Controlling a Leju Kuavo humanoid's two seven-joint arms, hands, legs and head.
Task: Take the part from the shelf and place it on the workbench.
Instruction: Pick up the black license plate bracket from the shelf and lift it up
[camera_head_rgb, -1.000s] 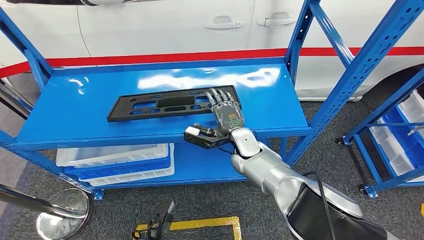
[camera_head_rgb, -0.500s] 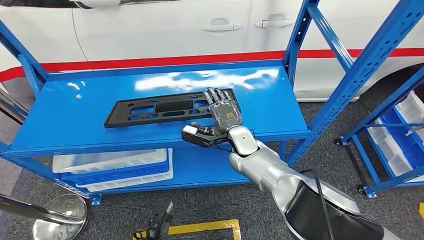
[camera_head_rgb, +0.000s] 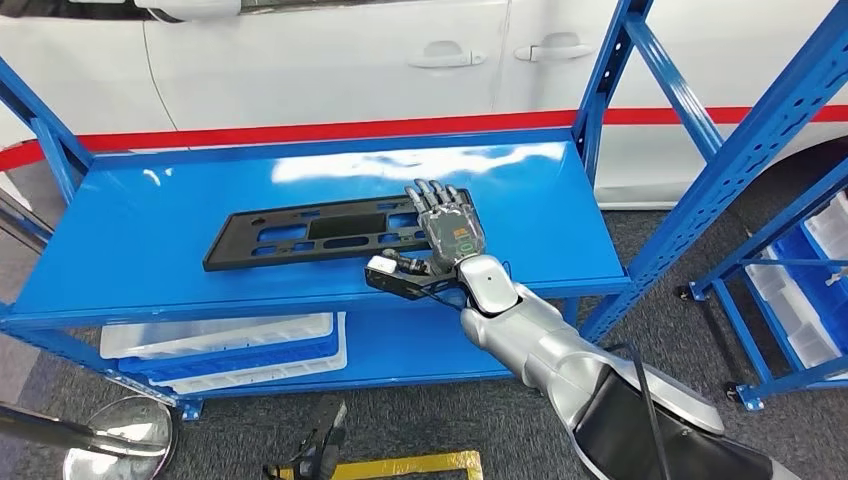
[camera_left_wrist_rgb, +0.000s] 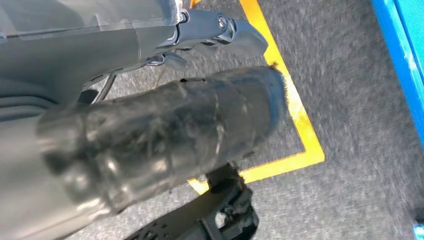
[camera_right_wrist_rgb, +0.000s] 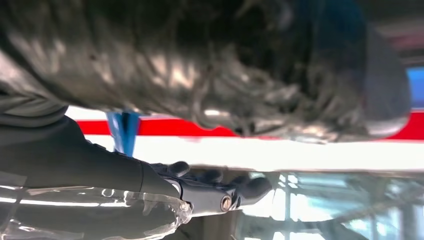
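The silver right arm (camera_head_rgb: 560, 350) rises from the near right and crosses the shelf's front edge. Its right hand (camera_head_rgb: 447, 228) lies flat, palm down, on the right end of the part (camera_head_rgb: 330, 230), fingers straight and slightly spread along the plastic. The thumb is at the shelf's front lip. Whether it is under the part's near edge I cannot tell, so I cannot say whether the hand grips the part or merely rests on it.

The part is a long, flat, black plastic panel with several rectangular cut-outs and small holes along its length. It lies flat on the upper deck of the blue shelf (camera_head_rgb: 140, 240), slightly skewed, its left end nearer the front edge. Its near edge sits close to the front lip; bare deck runs left of it and behind it to the back edge. Blue uprights (camera_head_rgb: 605, 75) stand at the right corners.

White bins (camera_head_rgb: 220, 340) rest on the lower deck. Behind the shelf is a white car (camera_head_rgb: 320, 60) with a red stripe.

In the left wrist view the left hand (camera_left_wrist_rgb: 165, 125) hangs over grey carpet with a yellow floor line (camera_left_wrist_rgb: 295, 110), blurred, so I cannot tell how its fingers lie.
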